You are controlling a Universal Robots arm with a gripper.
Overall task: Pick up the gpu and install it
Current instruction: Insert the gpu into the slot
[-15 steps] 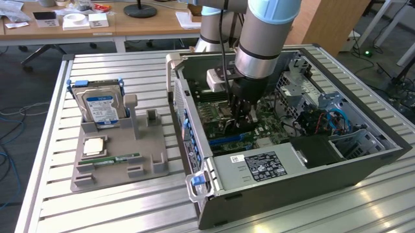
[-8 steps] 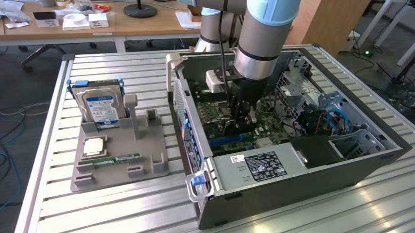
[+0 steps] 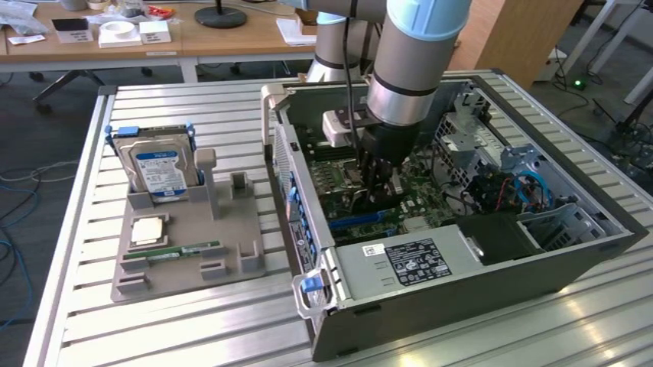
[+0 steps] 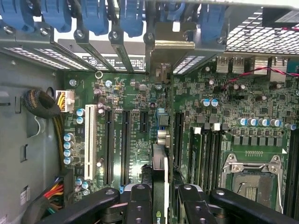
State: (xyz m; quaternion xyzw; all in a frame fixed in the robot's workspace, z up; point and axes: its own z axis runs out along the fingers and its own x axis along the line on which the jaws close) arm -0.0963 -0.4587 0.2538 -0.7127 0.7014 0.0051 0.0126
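Gpu (image 3: 359, 200), a dark card, is held on edge inside the open computer case (image 3: 459, 298), low over the green motherboard (image 3: 418, 202).

Reading from the exterior view's left: a grey fixture (image 3: 235, 264) lies on the slatted metal table (image 3: 204, 329). It carries an upright blue-labelled hard drive (image 3: 158, 168), a square processor chip (image 3: 148, 229) and a green RAM stick (image 3: 183, 251) lying flat. Just beside the fixture, toward the exterior view's right, stands the case with its side panel off. The robot arm (image 3: 414, 61) reaches down into it, and the gripper (image 3: 378, 187) is well below the case's upper rim.

In the wrist view the gripper (image 4: 159, 205) is clamped on the gpu (image 4: 159, 172), with a black finger (image 4: 140, 205) pressing each face of the thin card. The card lies between two long black slots (image 4: 125, 144) and the memory slots (image 4: 205, 149), with a white slot (image 4: 89, 140) beyond the black pair and the processor socket (image 4: 254, 179) beyond the memory slots. Blue latches (image 4: 96, 16) line the case's rear edge. Whether the card's edge sits in a slot cannot be told.
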